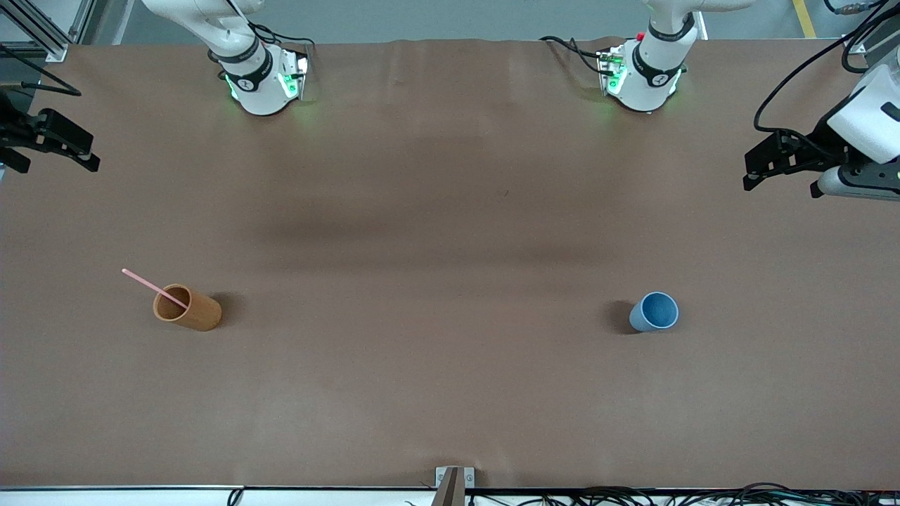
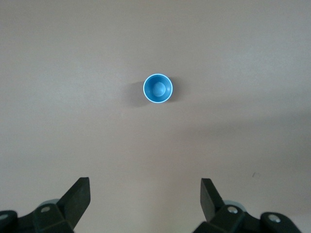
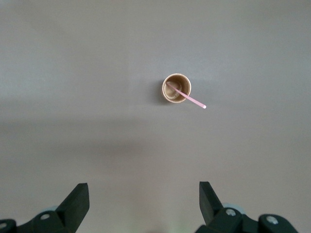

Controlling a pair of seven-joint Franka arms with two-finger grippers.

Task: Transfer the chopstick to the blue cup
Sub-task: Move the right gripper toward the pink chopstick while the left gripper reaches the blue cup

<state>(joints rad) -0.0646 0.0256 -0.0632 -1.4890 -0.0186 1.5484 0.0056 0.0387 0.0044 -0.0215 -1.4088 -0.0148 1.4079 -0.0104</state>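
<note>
Front view: thin pale-pink chopstick (image 1: pixel 153 287) leans in the orange-brown cylindrical cup (image 1: pixel 188 308), nearest the right gripper (image 1: pixel 60 144) (jaws released); left gripper (image 1: pixel 770 163) likewise released, waits

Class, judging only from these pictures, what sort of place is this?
Probably a robotics lab: two white arms mounted at a brown-covered table, cables along its edges, and only test props, a small blue cup and an orange-brown cup holding a pale-pink stick.

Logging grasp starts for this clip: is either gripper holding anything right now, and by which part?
Nothing is held. The left gripper and right gripper are both open and empty. The chopstick leans in the orange-brown cup; the blue cup is empty.
</note>
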